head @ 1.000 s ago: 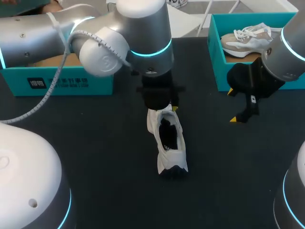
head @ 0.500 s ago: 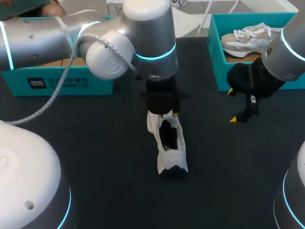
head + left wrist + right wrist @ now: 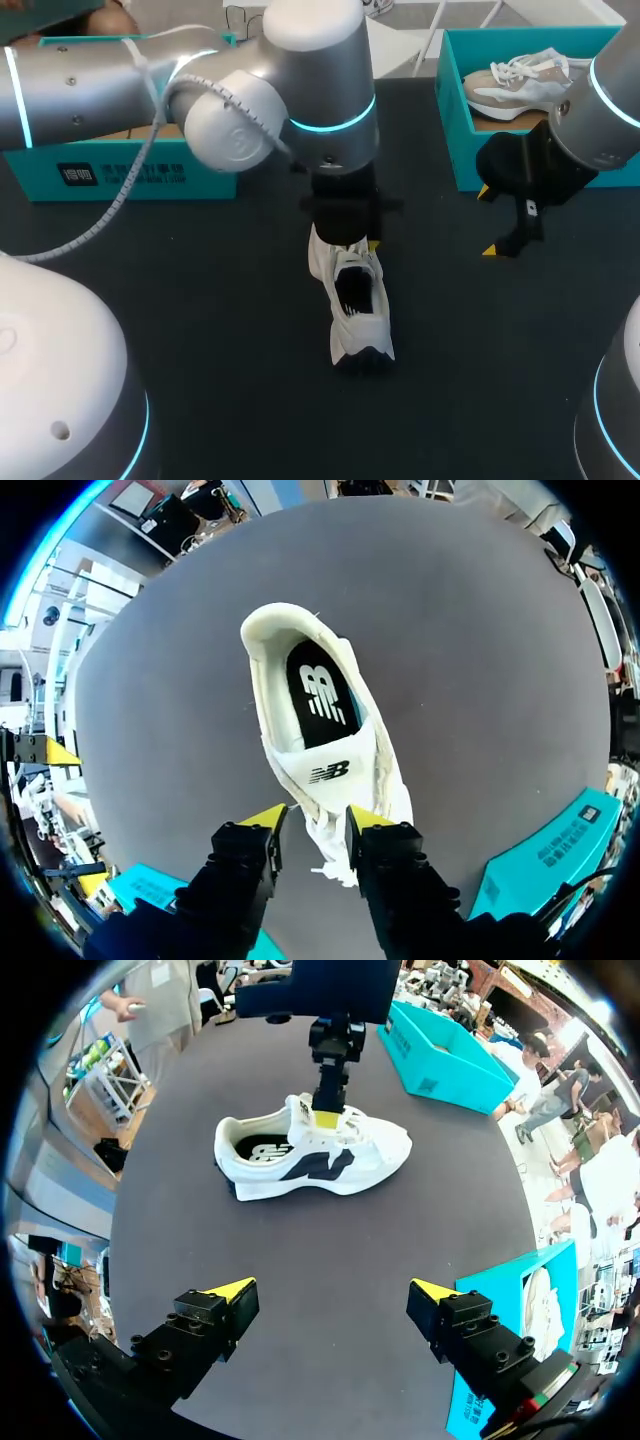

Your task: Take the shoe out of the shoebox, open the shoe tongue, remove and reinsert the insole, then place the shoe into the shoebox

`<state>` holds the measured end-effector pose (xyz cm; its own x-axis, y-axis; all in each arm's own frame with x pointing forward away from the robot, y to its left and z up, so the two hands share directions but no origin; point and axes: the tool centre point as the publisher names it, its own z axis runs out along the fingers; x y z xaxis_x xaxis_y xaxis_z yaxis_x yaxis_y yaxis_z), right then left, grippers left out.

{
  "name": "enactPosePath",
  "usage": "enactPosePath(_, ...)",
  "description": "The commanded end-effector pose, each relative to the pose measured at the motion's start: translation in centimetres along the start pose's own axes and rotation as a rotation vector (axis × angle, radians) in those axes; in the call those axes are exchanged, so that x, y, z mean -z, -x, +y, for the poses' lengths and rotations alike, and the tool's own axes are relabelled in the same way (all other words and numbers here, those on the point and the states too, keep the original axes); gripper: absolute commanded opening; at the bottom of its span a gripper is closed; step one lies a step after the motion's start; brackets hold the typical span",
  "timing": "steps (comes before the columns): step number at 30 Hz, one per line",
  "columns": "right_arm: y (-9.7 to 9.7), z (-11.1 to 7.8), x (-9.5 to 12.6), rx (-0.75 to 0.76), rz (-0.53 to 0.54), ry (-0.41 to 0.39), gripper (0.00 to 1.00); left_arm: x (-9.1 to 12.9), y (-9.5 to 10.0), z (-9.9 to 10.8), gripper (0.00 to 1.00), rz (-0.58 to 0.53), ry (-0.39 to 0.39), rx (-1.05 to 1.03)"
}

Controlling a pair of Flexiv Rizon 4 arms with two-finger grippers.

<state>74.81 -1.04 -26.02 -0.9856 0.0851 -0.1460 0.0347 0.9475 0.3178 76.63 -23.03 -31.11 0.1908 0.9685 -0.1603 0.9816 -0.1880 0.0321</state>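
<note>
Shoe [image 3: 356,310] sits under left claw [image 3: 315,818], teal shoebox [image 3: 460,150] beside right claw [image 3: 487,220]

Bare table [image 3: 200,330] lies open all round the shoe [image 3: 355,310]; only the left gripper [image 3: 312,822] over its front half blocks the way

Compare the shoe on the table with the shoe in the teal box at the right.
The table shoe stands on the dark table; the boxed shoe sits inside the teal shoebox. The table shoe is white with a dark side mark; the boxed shoe is beige and white. The left gripper is at the table shoe's laces; no gripper is at the boxed shoe. Both are lace-up trainers.
</note>
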Motion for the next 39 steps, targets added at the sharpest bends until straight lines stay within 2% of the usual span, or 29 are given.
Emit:
enactPosePath(1,0.0,0.1,-0.2,0.0,0.0,-0.002,1.0,0.1,-0.5,-0.9,0.3,-0.009,-0.006,-0.009)
enactPosePath(5,0.0,0.1,-0.2,0.0,0.0,-0.002,1.0,-0.4,-0.4,-1.8,0.25,-0.017,-0.028,-0.016)
enactPosePath(11,0.0,0.1,-0.2,0.0,0.0,-0.002,1.0,-2.0,0.2,-2.5,0.24,-0.003,-0.073,-0.018)
enactPosePath(21,0.0,0.1,-0.2,0.0,0.0,-0.002,1.0,-0.4,0.0,-2.8,0.22,-0.025,-0.043,0.019)
enactPosePath(24,0.0,0.1,-0.2,0.0,0.0,-0.002,1.0,-0.1,-0.2,-3.2,0.2,-0.021,-0.061,0.093)
enactPosePath(26,0.0,0.1,-0.2,0.0,0.0,-0.002,1.0,0.3,-0.6,-3.3,0.13,-0.005,-0.063,0.199)
enactPosePath(27,0.0,0.1,-0.2,0.0,0.0,-0.002,1.0,0.5,-1.0,-3.2,0.11,0.003,-0.068,0.333)
enactPosePath(28,0.0,0.1,-0.2,0.0,0.0,-0.002,1.0,0.7,-1.3,-3.0,0.03,-0.004,-0.086,0.427)
enactPosePath(30,0.0,0.1,-0.2,0.0,0.0,-0.002,1.0,1.0,-1.9,-2.9,0.04,-0.011,-0.095,0.595)
enactPosePath(31,0.0,0.1,-0.2,0.0,0.0,-0.002,1.0,1.1,-2.5,-3.0,0.25,-0.012,-0.089,0.749)
enactPosePath(32,0.0,0.1,-0.2,0.0,0.0,-0.002,1.0,1.1,-3.1,-3.1,0.48,-0.048,-0.136,0.878)
enactPosePath(33,0.0,0.1,-0.2,0.0,0.0,-0.002,1.0,1.1,-3.3,-3.5,0.78,-0.068,-0.17,0.918)
enactPosePath(34,0.0,0.1,-0.2,0.0,0.0,-0.002,1.0,0.9,-3.3,-3.9,0.91,-0.058,-0.186,0.951)
enactPosePath(35,0.0,0.1,-0.2,0.0,0.0,-0.002,1.0,0.8,-3.1,-4.2,1.0,-0.049,-0.185,0.941)
enactPosePath(39,0.0,0.1,-0.2,0.0,0.0,-0.002,1.0,0.8,-3.1,-4.2,1.0,-0.049,-0.185,0.941)
